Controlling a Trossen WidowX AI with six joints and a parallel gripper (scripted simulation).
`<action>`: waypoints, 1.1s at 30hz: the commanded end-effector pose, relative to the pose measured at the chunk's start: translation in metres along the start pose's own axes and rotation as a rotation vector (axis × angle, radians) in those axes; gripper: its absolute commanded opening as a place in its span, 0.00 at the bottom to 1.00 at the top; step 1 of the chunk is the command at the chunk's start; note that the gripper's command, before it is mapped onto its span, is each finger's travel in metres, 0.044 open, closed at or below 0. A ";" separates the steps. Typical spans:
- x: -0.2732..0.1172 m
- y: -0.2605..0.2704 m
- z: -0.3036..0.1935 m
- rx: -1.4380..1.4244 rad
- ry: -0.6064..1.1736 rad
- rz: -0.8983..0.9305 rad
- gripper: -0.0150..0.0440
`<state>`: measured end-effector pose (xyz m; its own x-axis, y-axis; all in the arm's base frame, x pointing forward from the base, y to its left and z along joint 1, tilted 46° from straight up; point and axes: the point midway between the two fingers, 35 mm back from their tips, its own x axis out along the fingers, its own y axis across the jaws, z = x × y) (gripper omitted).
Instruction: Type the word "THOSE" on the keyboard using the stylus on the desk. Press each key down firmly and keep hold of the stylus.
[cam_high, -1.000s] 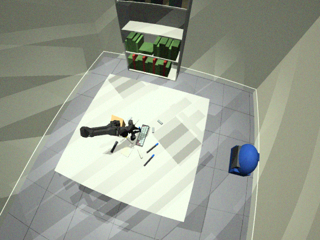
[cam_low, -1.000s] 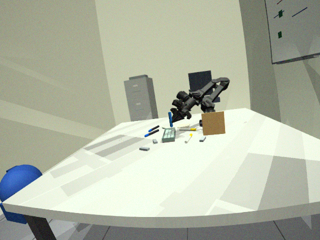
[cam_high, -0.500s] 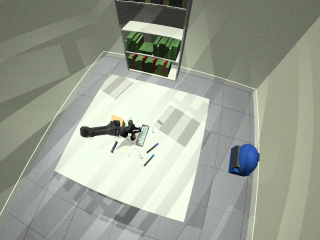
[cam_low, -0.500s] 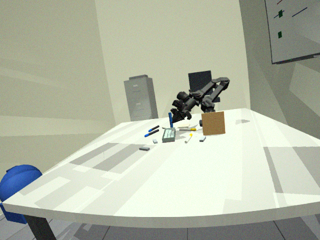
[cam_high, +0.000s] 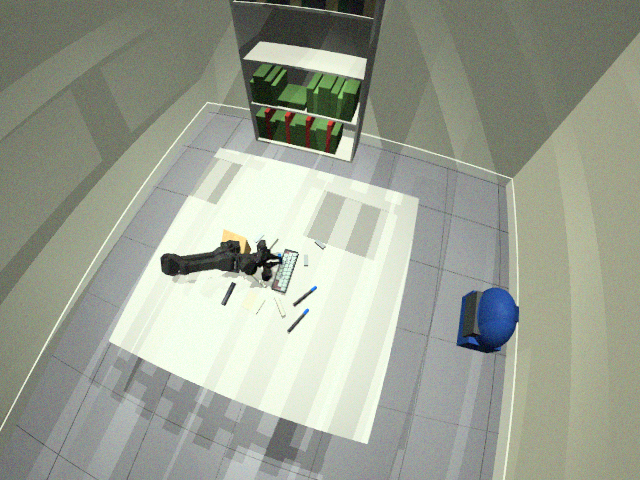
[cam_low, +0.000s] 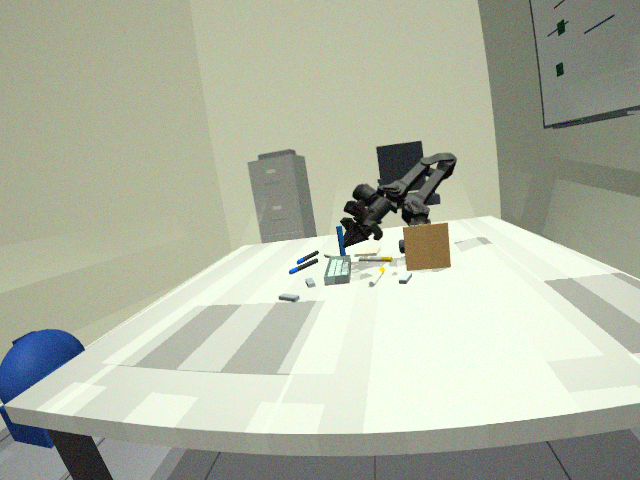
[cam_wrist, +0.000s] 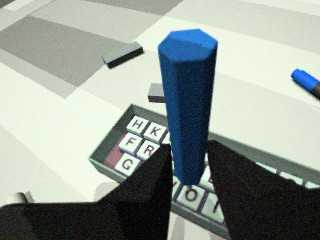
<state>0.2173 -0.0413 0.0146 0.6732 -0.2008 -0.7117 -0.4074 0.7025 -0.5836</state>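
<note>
My gripper (cam_high: 278, 259) (cam_low: 345, 245) (cam_wrist: 188, 149) is shut on the blue six-sided stylus (cam_low: 340, 238) (cam_wrist: 188, 100), which stands about upright between the fingertips. The keyboard (cam_high: 285, 271) (cam_low: 338, 270) (cam_wrist: 131, 142) is a grey-green tray with white lettered keys, right under the fingers. In the wrist view, the stylus's lower end is over the upper part of the O key (cam_wrist: 191, 196); whether it touches or presses it I cannot tell. The H, K, F, R and G keys show to the left. The fingers and stylus hide many other keys.
Two grey blocks (cam_wrist: 122, 54) (cam_wrist: 156, 93) lie beyond the keyboard. Two blue-capped black markers (cam_high: 305, 296) (cam_high: 298, 320) lie to its side. A brown board (cam_low: 428, 246) stands near the arm. Yellow-ended pens (cam_low: 383, 258) (cam_low: 377, 277) and a black cylinder (cam_high: 228, 293) lie nearby.
</note>
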 end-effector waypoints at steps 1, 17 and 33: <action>0.001 -0.001 0.002 -0.004 -0.005 0.000 0.39; 0.000 -0.002 0.001 -0.004 -0.005 0.000 0.39; 0.001 -0.001 -0.002 -0.004 -0.005 0.000 0.39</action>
<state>0.2177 -0.0443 0.0145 0.6765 -0.2012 -0.7084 -0.4045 0.7023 -0.5858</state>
